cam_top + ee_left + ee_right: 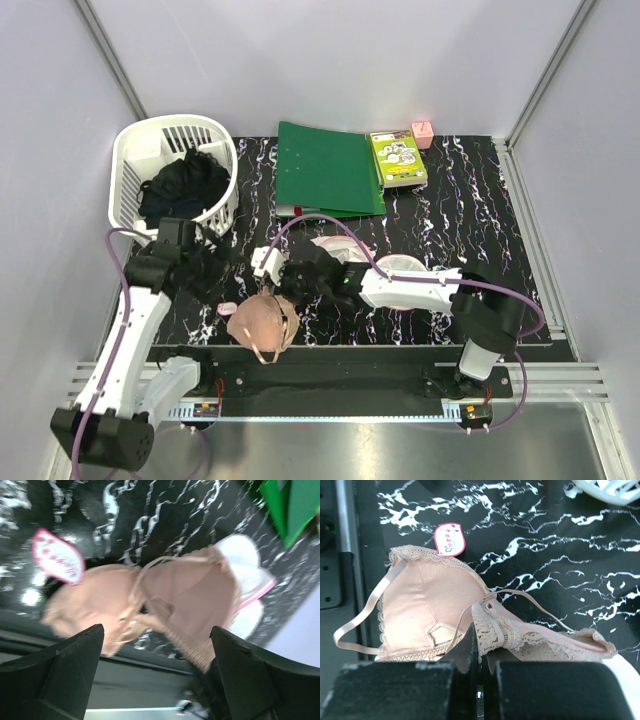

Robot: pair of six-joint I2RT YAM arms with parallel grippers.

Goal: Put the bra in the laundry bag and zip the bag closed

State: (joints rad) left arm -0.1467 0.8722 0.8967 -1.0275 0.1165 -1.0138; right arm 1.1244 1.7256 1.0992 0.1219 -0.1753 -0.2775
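So the bra is sitting at the near edge of the surface, between the two arms, cups opened up so you can see the inside. Its little pink tag lies on the marble just beside one cup, and one strap loops out over the metal rail at the edge.

The right end effector is clamped all the way down on the lacy middle band of the bra, right where the two cups meet. The left end effector has its fingers spread wide with nothing between them. It's pointed at the bra from the left, close but not touching as far as I can tell.

The laundry bag is just behind the bra, mostly tucked under the right arm, so you only get white mesh and pink trim poking out. The bra is outside it.

Further back there's a white basket with black clothes in it, a green folder and a green box.
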